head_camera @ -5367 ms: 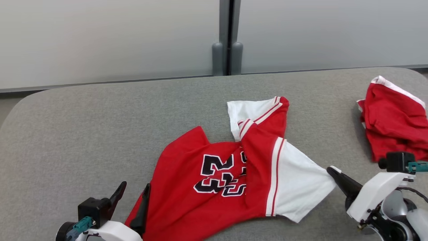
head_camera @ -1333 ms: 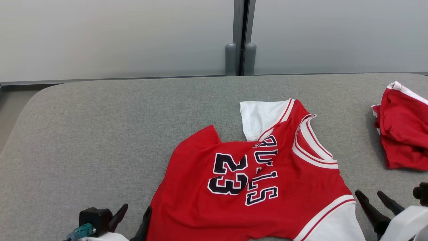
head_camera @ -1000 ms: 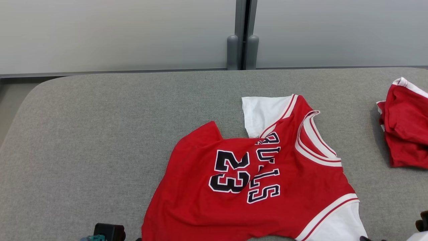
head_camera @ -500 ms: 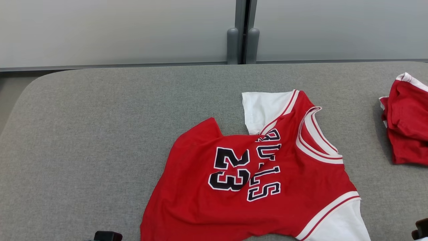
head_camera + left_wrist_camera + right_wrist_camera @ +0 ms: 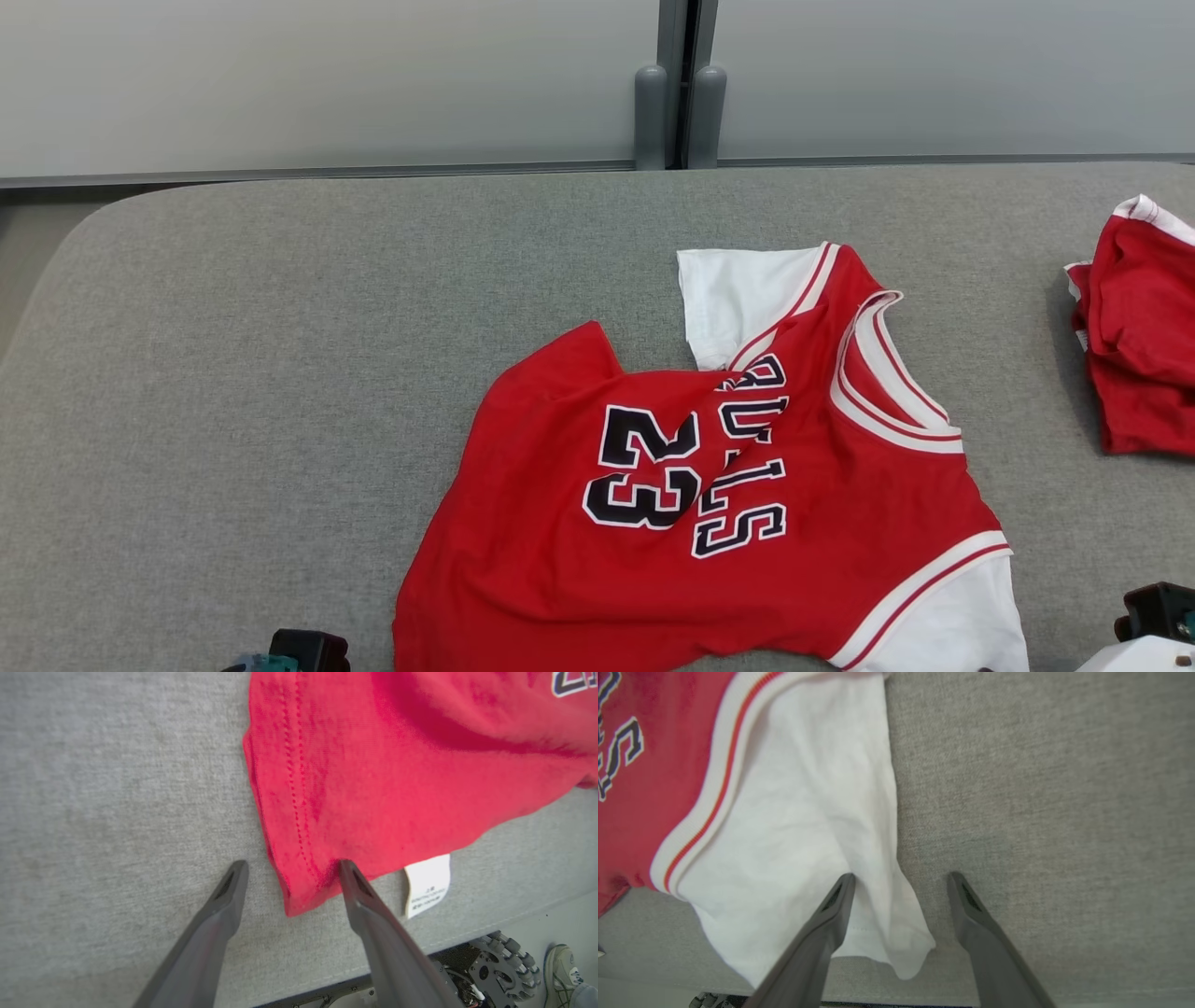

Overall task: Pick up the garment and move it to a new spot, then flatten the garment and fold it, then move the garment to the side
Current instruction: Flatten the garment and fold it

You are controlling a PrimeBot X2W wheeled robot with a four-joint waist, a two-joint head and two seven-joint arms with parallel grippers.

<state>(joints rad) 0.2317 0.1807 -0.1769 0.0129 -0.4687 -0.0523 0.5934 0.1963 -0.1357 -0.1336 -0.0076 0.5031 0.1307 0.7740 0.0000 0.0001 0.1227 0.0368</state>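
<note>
Lab: grey padded table (image 5: 280, 327), partition panels (image 5: 327, 84)

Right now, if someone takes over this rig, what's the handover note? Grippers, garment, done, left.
Left gripper: open, fingers astride the near hem corner of the jersey, nothing gripped.
Right gripper: open, fingers astride the edge of the white sleeve, nothing gripped.
Things: jersey front up on the grey table, towards its near edge; second red garment bunched on the right.
Done: jersey laid out, but a crease runs across the lettering.
Left: flatten, fold, move to the side.
</note>
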